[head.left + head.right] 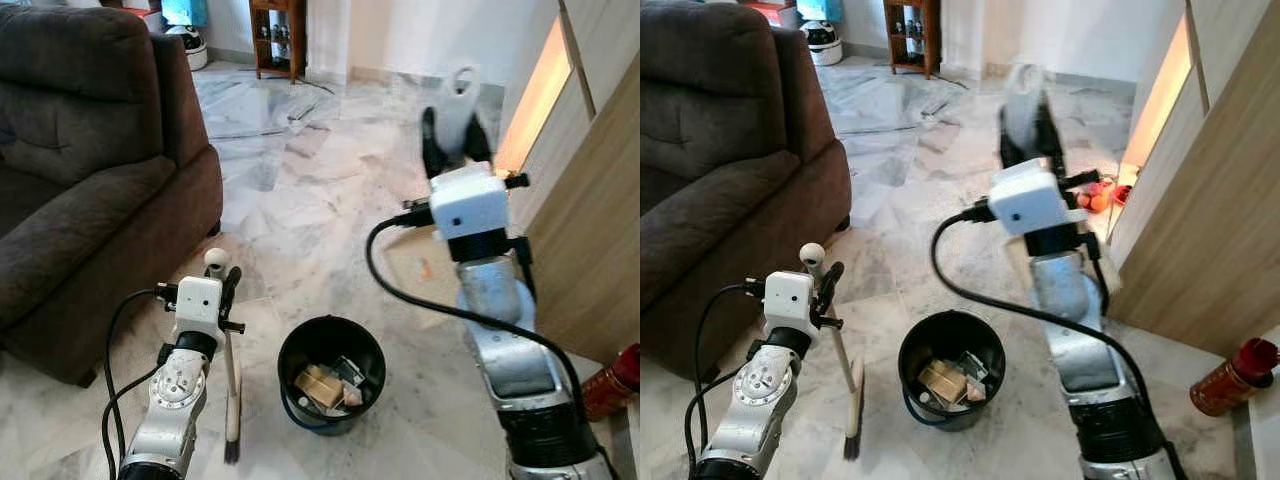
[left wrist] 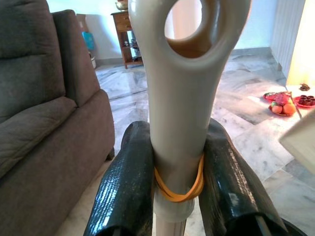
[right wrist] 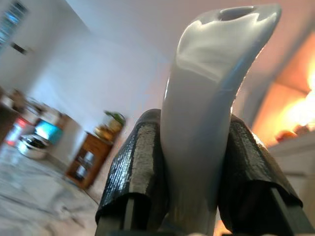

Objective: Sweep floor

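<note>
My left gripper (image 1: 224,283) is shut on the pale handle (image 2: 189,98) of a small broom, just above an orange rubber band (image 2: 178,191). The broom stands almost upright, its dark bristles (image 1: 232,442) on the marble floor left of a black bucket (image 1: 331,372) that holds scraps of rubbish. My right gripper (image 1: 455,140) is raised above and beyond the bucket, shut on a grey-white dustpan handle (image 3: 206,108) that points up. A tan pan (image 1: 418,262) shows partly behind that arm.
A dark brown sofa (image 1: 90,170) fills the left side. Wooden cabinet panels (image 1: 590,250) line the right, with a red bottle (image 1: 612,385) at their foot. Plates of fruit (image 1: 1095,195) lie on the floor further back. A wooden shelf (image 1: 277,35) stands at the far wall.
</note>
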Motion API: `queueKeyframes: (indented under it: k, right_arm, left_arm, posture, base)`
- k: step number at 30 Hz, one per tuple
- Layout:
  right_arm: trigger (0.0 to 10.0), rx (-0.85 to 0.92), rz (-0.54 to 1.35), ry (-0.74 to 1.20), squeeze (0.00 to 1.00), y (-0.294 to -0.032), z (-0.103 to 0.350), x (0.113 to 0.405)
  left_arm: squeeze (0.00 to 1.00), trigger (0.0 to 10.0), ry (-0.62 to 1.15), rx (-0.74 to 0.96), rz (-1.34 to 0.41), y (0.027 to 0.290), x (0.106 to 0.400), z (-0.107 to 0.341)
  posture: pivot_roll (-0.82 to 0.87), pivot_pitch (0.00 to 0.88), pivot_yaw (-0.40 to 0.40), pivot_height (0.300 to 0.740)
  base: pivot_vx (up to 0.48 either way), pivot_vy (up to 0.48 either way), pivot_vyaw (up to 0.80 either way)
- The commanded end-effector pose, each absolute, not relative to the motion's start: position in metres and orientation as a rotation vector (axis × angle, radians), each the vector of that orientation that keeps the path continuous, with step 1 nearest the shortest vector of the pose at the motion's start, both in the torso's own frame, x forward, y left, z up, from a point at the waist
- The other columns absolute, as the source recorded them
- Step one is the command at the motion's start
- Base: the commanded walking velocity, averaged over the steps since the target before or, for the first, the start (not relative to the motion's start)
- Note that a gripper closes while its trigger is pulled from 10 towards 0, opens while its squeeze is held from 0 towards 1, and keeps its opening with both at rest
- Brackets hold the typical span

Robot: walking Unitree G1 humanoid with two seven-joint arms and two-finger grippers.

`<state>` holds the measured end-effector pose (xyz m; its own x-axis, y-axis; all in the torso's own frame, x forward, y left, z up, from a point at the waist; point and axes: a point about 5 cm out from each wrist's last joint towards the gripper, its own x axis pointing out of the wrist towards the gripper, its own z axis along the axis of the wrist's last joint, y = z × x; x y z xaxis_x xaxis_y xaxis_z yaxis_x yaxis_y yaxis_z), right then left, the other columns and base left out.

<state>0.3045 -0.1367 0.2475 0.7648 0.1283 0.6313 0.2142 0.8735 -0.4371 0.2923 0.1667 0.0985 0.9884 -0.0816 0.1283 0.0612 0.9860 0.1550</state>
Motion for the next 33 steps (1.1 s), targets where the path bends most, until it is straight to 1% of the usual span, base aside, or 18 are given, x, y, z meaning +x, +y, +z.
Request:
queueKeyframes:
  k: [1, 3, 6, 8, 10, 15, 23, 31, 33]
  right_arm:
    - [10.0, -0.495, -0.077, -0.697, 0.0, -0.14, 0.245, 0.306]
    - [10.0, -0.492, -0.125, -0.639, 0.0, -0.149, 0.229, 0.309]
    - [10.0, -0.498, -0.135, -0.593, 0.0, -0.154, 0.213, 0.31]
    - [10.0, -0.52, -0.141, -0.566, 0.0, -0.155, 0.204, 0.31]
    - [10.0, -0.569, -0.148, -0.505, 0.0, -0.161, 0.183, 0.311]
    - [10.0, -0.592, -0.165, -0.452, 0.0, -0.168, 0.167, 0.311]
    - [10.0, -0.529, -0.177, -0.322, 0.0, -0.172, 0.128, 0.309]
    - [10.0, -0.508, -0.181, -0.281, 0.0, -0.175, 0.116, 0.31]
    - [10.0, -0.487, -0.139, -0.242, 0.0, -0.172, 0.11, 0.312]
  left_arm:
    - [0.0, 10.0, -0.182, 0.169, -0.083, 0.166, 0.296, 0.108]
    - [0.0, 10.0, -0.181, 0.169, -0.084, 0.166, 0.296, 0.108]
    - [0.0, 10.0, -0.18, 0.168, -0.087, 0.166, 0.295, 0.108]
    - [0.0, 10.0, -0.178, 0.167, -0.088, 0.166, 0.295, 0.108]
    - [0.0, 10.0, -0.176, 0.165, -0.092, 0.166, 0.295, 0.107]
    - [0.0, 10.0, -0.174, 0.166, -0.095, 0.166, 0.295, 0.107]
    - [0.0, 10.0, -0.169, 0.168, -0.105, 0.167, 0.293, 0.106]
    - [0.0, 10.0, -0.162, 0.168, -0.111, 0.168, 0.288, 0.103]
    - [0.0, 10.0, -0.157, 0.167, -0.112, 0.168, 0.287, 0.102]
  posture:
    - [0.13, 0.061, 0.015, 0.74]
    - [0.14, 0.06, 0.016, 0.74]
    - [0.14, 0.057, 0.018, 0.74]
    - [0.14, 0.056, 0.019, 0.74]
    - [0.14, 0.053, 0.02, 0.74]
    - [0.14, 0.047, 0.024, 0.74]
    - [0.15, 0.038, 0.026, 0.74]
    - [0.15, 0.036, 0.026, 0.74]
    - [0.14, 0.037, 0.03, 0.74]
  base:
    - [0.0, 0.0, 0.0]
    - [0.0, 0.0, 0.0]
    - [0.0, 0.0, 0.0]
    - [0.0, 0.0, 0.0]
    - [0.0, 0.0, 0.0]
    - [0.0, 0.0, 0.0]
    - [0.0, 0.0, 0.0]
    - [0.0, 0.0, 0.0]
    - [0.0, 0.0, 0.0]
